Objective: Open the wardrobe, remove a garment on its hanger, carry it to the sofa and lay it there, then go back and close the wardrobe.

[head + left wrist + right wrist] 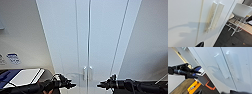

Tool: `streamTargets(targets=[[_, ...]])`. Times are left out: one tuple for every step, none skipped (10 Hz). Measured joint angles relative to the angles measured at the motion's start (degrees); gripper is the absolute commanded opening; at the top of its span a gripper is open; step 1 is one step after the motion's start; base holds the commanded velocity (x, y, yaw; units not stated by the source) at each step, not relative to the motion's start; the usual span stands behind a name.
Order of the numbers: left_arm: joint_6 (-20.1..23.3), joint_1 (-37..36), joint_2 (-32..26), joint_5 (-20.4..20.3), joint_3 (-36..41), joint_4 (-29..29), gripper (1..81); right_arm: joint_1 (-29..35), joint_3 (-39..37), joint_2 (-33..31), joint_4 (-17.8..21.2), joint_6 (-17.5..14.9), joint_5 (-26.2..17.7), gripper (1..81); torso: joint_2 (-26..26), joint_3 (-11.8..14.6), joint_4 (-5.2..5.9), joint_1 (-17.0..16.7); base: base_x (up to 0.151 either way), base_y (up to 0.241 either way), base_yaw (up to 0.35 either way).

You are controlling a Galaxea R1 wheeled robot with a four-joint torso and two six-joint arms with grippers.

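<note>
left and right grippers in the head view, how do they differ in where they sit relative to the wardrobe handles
The left gripper comes in from the picture's left and points right, stopping left of the wardrobe handles. The right gripper comes in from the right and points left, stopping right of the handles. The right gripper is slightly nearer the handles than the left. Both hang just below the handles, in front of the closed wardrobe, touching nothing.

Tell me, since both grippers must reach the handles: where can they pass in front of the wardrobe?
Open air lies between left gripper and right gripper, before the closed wardrobe. The paired handles sit tight together at the door seam.
</note>
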Motion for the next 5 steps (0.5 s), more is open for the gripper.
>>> streamTargets(targets=[[-0.7,0.0,1.4,0.3,-1.7,-0.2,81.1,0.4,-2.5,1.5,-0.3,0.1,-0.4,81.1,0.0,0.0,0.00,0.0,0.000,0.000,0.000],[-1.0,-0.1,2.5,0.4,-3.2,-0.4,81.1,1.2,-6.0,3.6,-0.9,0.1,-1.0,81.1,0.0,0.0,0.00,0.0,0.000,0.000,0.000],[-1.1,-0.2,3.8,0.5,-4.7,-0.5,81.1,1.8,-8.4,5.2,-1.4,0.2,-1.3,81.1,0.0,0.0,0.00,0.0,0.000,0.000,0.000],[-1.1,-0.5,5.5,0.7,-6.4,-0.5,81.1,2.3,-10.8,6.6,-1.9,0.2,-1.6,81.1,0.0,0.0,0.00,0.0,0.000,0.000,0.000],[-1.2,-0.9,7.5,1.1,-8.0,-0.6,81.1,3.1,-13.5,8.0,-2.4,0.2,-1.9,81.1,0.0,-0.1,0.00,0.0,0.000,0.000,0.000]])
